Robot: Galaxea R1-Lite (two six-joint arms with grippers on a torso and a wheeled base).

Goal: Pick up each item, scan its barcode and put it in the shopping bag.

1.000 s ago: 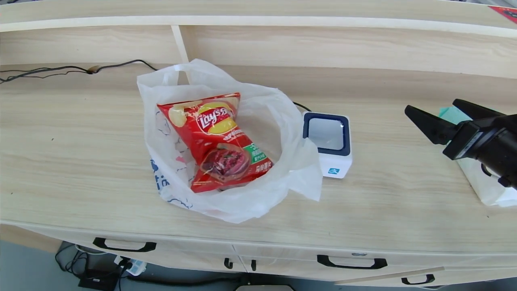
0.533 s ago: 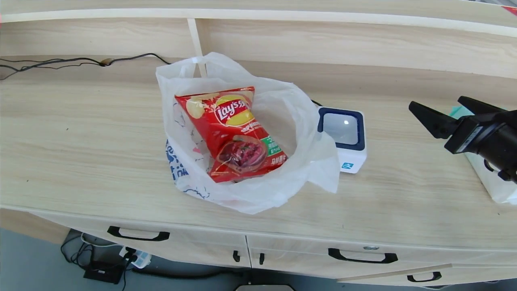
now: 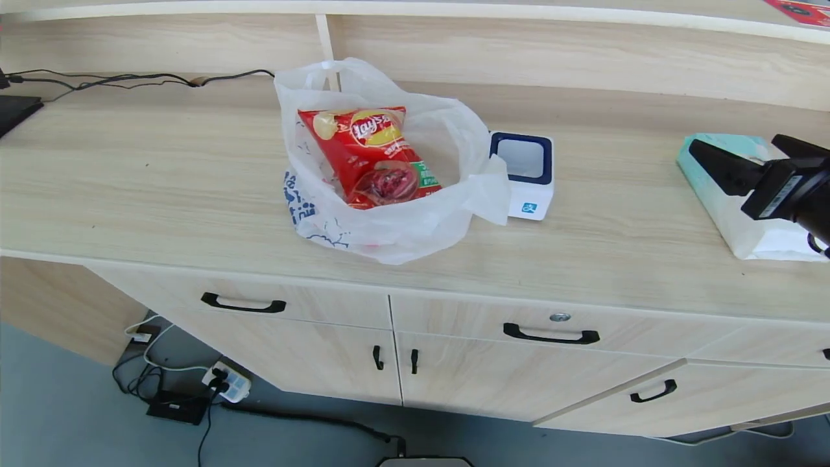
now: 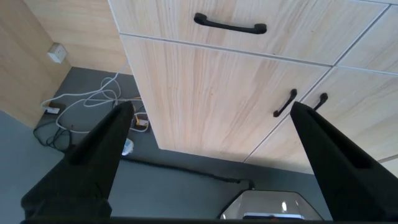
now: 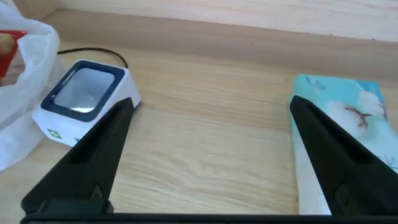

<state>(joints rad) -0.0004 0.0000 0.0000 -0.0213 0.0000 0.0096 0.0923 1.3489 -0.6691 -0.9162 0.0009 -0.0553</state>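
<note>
The light wooden bench [image 3: 162, 194] carries a white plastic shopping bag [image 3: 389, 233] mid-bench, a white navy-rimmed cube scanner [image 3: 526, 194] just beside it, and a teal-and-white tissue pack [image 3: 733, 227] near the right edge.

Looks like a shop checkout, staged at a long pale wood-grain counter [image 3: 162, 181] with a raised customer ledge [image 3: 519, 26] along its far edge. Marked as a till point by a small white barcode scanner [image 3: 526, 175] with a dark blue window frame, standing mid-counter. Just left of it, touching, a thin white plastic shopping bag [image 3: 389, 227] holding a red packet of crisps [image 3: 373, 152]; well off to the right, a pack of tissues [image 3: 729, 220]. Fitted on the near side with drawers [image 3: 243, 303] and cupboard doors [image 3: 311, 350] with black handles. Wired with loose cables [image 3: 130, 79] at the far left and a power strip [image 3: 228, 386] on the grey floor [image 3: 65, 415].
</note>
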